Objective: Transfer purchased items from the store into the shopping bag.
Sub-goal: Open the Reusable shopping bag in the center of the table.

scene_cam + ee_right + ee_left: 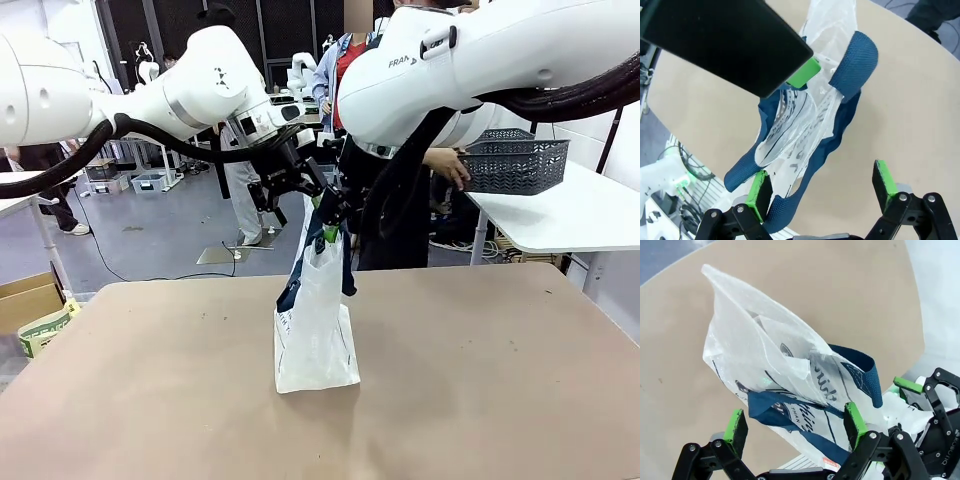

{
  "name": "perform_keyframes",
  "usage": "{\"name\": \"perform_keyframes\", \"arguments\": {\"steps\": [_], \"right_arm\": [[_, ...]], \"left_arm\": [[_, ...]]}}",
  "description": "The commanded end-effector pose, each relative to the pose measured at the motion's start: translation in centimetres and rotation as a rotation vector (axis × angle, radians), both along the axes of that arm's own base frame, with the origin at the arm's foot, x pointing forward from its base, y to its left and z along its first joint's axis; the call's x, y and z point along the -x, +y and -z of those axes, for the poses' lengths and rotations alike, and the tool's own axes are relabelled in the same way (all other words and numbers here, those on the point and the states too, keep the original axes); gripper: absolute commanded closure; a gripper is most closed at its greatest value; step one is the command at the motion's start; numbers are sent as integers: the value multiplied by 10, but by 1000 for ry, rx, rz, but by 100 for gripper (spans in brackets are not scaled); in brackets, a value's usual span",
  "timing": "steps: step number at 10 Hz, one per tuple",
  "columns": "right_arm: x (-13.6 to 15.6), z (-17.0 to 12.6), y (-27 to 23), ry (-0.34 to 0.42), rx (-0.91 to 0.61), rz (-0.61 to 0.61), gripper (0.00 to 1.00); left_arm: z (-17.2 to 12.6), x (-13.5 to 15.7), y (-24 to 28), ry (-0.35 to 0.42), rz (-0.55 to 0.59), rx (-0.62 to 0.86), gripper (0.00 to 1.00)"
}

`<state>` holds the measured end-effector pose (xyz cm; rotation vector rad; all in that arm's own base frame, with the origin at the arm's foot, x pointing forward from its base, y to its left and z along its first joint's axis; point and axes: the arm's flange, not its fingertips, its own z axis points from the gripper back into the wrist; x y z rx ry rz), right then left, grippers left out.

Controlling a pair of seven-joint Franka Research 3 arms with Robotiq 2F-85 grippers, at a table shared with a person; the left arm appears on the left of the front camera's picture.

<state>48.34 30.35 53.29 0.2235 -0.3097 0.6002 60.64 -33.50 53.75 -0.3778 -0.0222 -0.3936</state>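
Looking at a translucent whitish plastic shopping bag [315, 340] with navy print, stood upright near the middle of the tan tabletop [500, 400], base down on the surface and mouth drawn up between both tools. Finding the left gripper [795, 419] spread wide, green pads [735, 422] well apart, with the bag's upper body and one navy blue woven strap handle [862, 372] lying in the gap — straddled, not pinched. Finding the right gripper [822, 186] likewise spread wide, a strap handle draped just beside one pad, no grip on it. Cannot rule out a fingertip hooked inside the rim, propping the mouth. Cannot judge the contents through the crumpled film. Noting, across the table, a dark grey lattice plastic basket [515, 165] at a white side table [580, 215], with a person's hand [447, 165] at its near end.

Judging the bag light, limp and slick: thin film, likely to crumple, slide off the pads and fold shut if let go. Expect no stiffness from the walls. Better to take hold at the woven straps or right at the strap-to-rim join — rougher, thicker and stronger than the film. Ease the two sides gently apart rather than upward, keeping the mouth open without lifting the base or straining the seam.
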Motion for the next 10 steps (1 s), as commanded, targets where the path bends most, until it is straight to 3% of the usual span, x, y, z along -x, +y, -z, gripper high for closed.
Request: {"name": "perform_keyframes", "arguments": {"steps": [1,3,6,10], "right_arm": [[2,5,-3,7,10,8,0],[2,6,-3,11,14,11,0],[2,8,-1,25,13,-4,0],[0,12,0,38,12,-16,0]], "left_arm": [[-3,-7,0,37,-19,-13,0],[2,-8,8,37,-47,-21,0],[-13,-12,6,-48,-104,25,0],[-7,-14,-2,-27,-114,30,0]]}}
